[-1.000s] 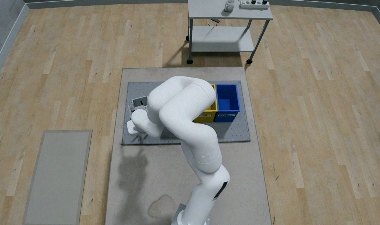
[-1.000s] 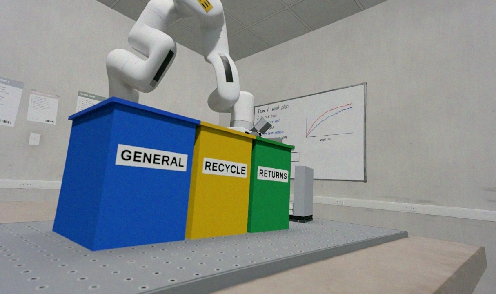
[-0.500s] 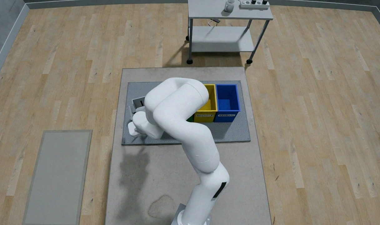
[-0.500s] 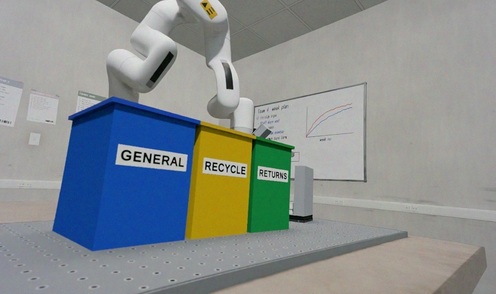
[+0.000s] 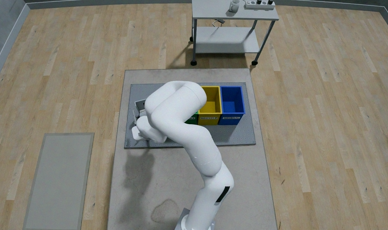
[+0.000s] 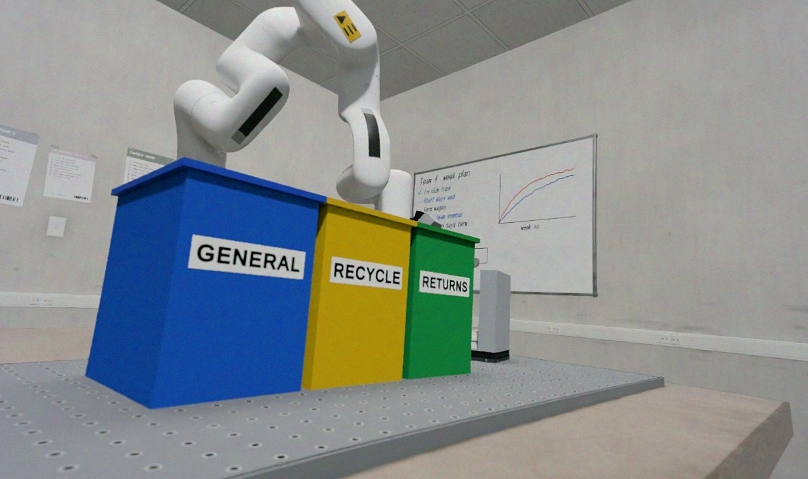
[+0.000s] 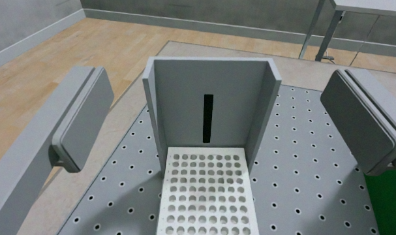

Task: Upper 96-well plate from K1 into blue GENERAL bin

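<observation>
The stack rack K1 (image 5: pixel 139 105) (image 6: pixel 494 309) (image 7: pixel 181 98) is grey with a tall slotted back wall. The white upper 96-well plate (image 7: pixel 207 193) lies flat in it; its near end is cut off in the wrist view. The lower plate is hidden there beneath it. My gripper (image 7: pixel 222 121) is open and empty, its fingers above and to either side of the rack and wider apart than the plate. The arm mostly hides it in the top view. The blue GENERAL bin (image 5: pixel 231 122) (image 6: pixel 233 333) stands upright; the inside that shows is empty.
The yellow RECYCLE bin (image 5: pixel 209 122) (image 6: pixel 358 333) and green RETURNS bin (image 5: pixel 191 121) (image 6: pixel 439 333) (image 7: pixel 388 202) stand upright in a row between K1 and the blue bin. All stand on the perforated board (image 5: pixel 232 137) (image 6: pixel 335 416) (image 7: pixel 282 202). A trolley (image 5: pixel 226 42) stands behind.
</observation>
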Controlling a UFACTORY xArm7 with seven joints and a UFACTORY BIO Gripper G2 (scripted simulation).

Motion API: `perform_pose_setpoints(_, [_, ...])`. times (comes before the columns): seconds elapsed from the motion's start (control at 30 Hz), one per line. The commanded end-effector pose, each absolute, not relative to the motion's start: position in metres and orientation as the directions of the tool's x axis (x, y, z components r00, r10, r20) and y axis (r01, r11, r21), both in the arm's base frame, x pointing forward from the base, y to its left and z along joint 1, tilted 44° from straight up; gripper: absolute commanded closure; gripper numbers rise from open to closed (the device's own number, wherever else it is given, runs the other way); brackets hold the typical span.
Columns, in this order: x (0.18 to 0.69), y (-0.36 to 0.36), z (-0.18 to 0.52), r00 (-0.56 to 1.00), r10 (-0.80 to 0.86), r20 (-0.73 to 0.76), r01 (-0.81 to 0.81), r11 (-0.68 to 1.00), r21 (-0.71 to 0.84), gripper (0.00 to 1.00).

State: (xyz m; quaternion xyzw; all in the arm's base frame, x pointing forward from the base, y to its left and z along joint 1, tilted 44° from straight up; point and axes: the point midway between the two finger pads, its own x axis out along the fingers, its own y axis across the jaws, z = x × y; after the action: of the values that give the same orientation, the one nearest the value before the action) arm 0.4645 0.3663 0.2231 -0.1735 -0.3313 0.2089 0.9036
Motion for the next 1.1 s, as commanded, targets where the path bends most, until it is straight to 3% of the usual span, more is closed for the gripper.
perform_pose_setpoints(0.0, [0.469, 0.366, 0.219, 0.692, 0.493, 0.528, -0.264, 0.853, -0.451, 0.63])
perform_pose_setpoints(1.07, [0.5, 0.358, 0.185, 0.692, 0.493, 0.528, -0.263, 0.853, -0.451, 0.63])
